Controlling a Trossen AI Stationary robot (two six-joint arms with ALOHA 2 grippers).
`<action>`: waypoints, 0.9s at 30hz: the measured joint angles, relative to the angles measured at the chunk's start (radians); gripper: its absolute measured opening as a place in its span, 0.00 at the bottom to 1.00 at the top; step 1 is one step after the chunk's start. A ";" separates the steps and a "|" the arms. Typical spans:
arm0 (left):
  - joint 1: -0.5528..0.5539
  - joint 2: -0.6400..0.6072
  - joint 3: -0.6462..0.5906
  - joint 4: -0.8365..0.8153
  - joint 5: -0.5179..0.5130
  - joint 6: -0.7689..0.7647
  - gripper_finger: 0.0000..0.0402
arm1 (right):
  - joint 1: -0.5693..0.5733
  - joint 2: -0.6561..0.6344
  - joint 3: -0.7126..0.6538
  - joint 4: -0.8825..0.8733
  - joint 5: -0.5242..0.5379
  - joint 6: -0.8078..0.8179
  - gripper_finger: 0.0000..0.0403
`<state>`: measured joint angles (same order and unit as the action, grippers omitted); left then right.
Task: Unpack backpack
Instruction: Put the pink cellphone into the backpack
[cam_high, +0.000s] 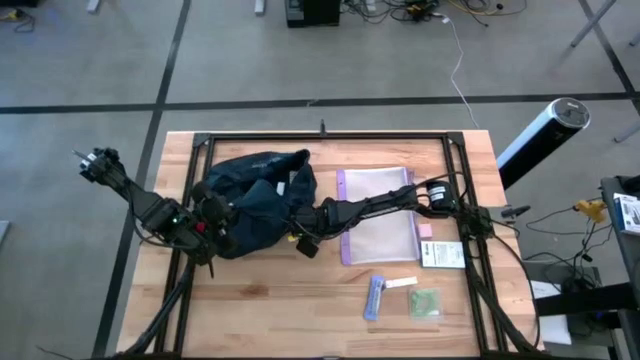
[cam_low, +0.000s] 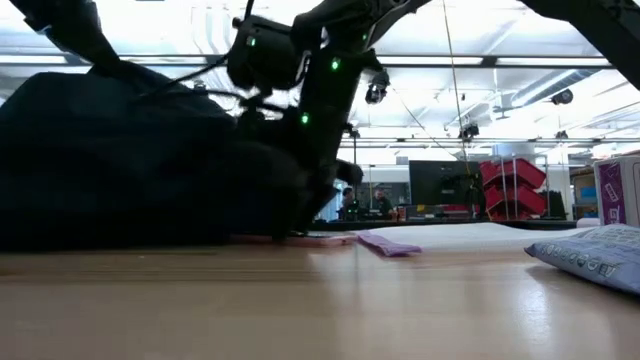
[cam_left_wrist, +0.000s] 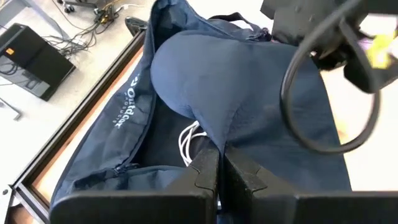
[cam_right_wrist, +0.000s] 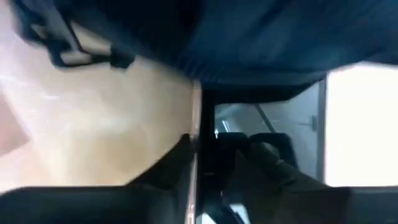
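Notably, the left gripper (cam_left_wrist: 219, 171) pinched a fold of the dark navy soft fabric backpack (cam_high: 250, 200) at the table's (cam_high: 280, 310) left-centre; the right gripper (cam_high: 305, 238) sat at its edge, jaws nearly closed.

Both arms reached inward.
My left claw (cam_left_wrist: 219, 171) was clamped tight; my right claw (cam_high: 298, 240) had its fingers nearly together.

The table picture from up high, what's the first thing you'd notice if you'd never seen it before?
The big dark navy backpack lies crumpled on the left half of the wooden table, and both robot arms meet at it. The left gripper is pinched shut on its fabric, while the right gripper sits at its right edge. Beside the backpack lies a clear purple-edged pouch, with small packets near the front.
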<state>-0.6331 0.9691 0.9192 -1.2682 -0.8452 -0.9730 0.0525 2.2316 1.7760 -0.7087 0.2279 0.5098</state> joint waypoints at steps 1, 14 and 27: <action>0.000 0.000 0.000 0.000 0.000 0.000 0.00 | 0.000 -0.008 0.001 0.003 0.000 -0.004 0.10; 0.000 -0.012 0.000 -0.047 0.026 0.003 0.00 | -0.035 -0.036 -0.006 -0.120 -0.022 -0.013 0.19; 0.000 -0.165 0.000 -0.140 0.025 -0.008 0.00 | -0.066 -0.016 -0.006 -0.085 -0.036 -0.051 0.91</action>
<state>-0.6334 0.8041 0.9192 -1.4078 -0.8197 -0.9810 -0.0138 2.2157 1.7699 -0.7936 0.1916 0.4591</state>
